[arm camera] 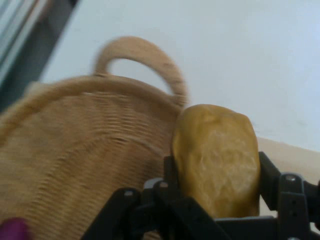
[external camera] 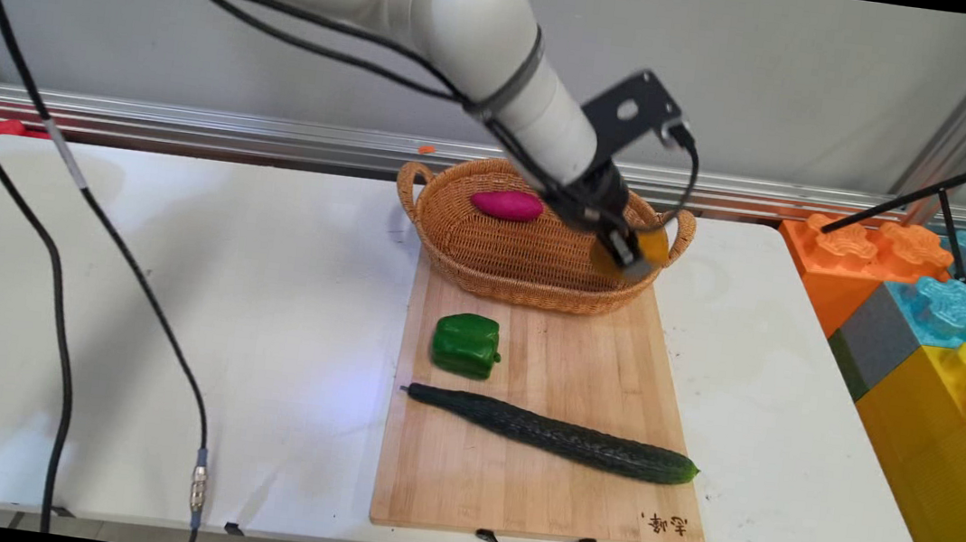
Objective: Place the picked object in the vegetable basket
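My gripper (external camera: 630, 253) is shut on a yellow-brown potato (external camera: 651, 247), holding it over the right end of the wicker basket (external camera: 493, 263), just inside the right handle. From the hand view the potato (arm camera: 216, 160) stands clamped between the two black fingers (arm camera: 272, 180), with the basket's woven wall (arm camera: 75, 145) and its handle loop (arm camera: 140, 57) behind it. A purple sweet potato (external camera: 506, 205) lies inside the basket toward its back; a sliver of it shows at the hand view's lower left corner (arm camera: 12, 230).
The basket rests at the far end of a wooden cutting board (external camera: 540, 487) with a black handle at the near edge. A green bell pepper (external camera: 465, 344) and a long cucumber (external camera: 555, 436) lie on the board. Coloured foam blocks (external camera: 939, 341) and a tripod stand off the table's right side.
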### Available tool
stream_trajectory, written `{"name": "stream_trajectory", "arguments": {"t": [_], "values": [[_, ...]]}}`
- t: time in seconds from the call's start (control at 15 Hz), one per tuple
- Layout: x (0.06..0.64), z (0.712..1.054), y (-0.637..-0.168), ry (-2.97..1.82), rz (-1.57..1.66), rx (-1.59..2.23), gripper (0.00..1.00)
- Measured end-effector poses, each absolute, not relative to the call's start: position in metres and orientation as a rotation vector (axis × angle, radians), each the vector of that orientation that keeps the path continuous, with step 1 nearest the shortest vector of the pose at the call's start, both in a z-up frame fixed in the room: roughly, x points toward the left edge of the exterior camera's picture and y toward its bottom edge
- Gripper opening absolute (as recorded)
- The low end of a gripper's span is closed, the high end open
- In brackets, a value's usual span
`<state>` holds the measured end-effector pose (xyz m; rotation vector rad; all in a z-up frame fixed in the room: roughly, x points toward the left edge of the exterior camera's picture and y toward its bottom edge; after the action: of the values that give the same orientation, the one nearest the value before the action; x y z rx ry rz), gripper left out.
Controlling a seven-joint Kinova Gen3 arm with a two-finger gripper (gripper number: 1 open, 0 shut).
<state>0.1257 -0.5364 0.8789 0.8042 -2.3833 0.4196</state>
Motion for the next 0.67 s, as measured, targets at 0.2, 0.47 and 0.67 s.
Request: {"name": "stream_trajectory", "arguments": {"t": [0.2, 0.47, 0.67], "values": [[0.142, 0.871, -0.569, -2.368, 0.499, 0.848, 0.00], [0.160, 0.840, -0.607, -2.372, 0.547, 0.896, 0.00], [0.169, 0.817, -0.627, -2.376, 0.551, 0.917, 0.00]]}}
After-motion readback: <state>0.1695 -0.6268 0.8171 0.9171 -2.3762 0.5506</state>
